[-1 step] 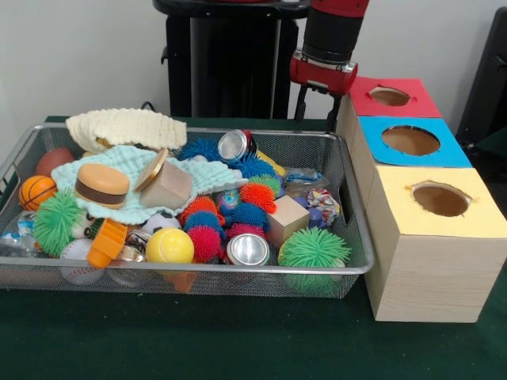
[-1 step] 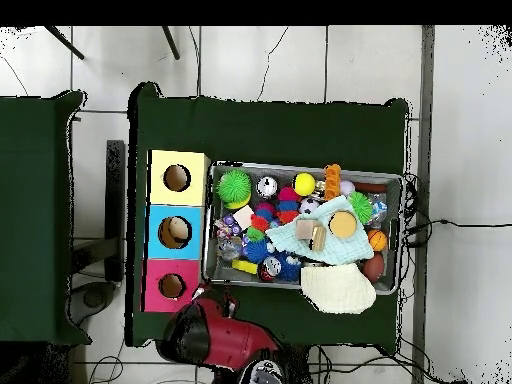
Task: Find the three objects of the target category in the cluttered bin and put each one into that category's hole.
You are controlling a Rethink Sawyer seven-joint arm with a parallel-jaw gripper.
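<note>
Green cloth covers the table [image 1: 198,340] where the wire bin [image 1: 358,261] sits crammed beside three holed boxes [image 1: 432,253], and with the gripper [image 1: 321,99] raised behind, jaws' state unclear, it should descend vertically on an exposed piece.

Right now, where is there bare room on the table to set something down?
Free: the green tablecloth in front of the wire bin, and the strip beyond the bin in the overhead view. Crowded: inside the bin, and where the three boxes sit close beside it.
</note>
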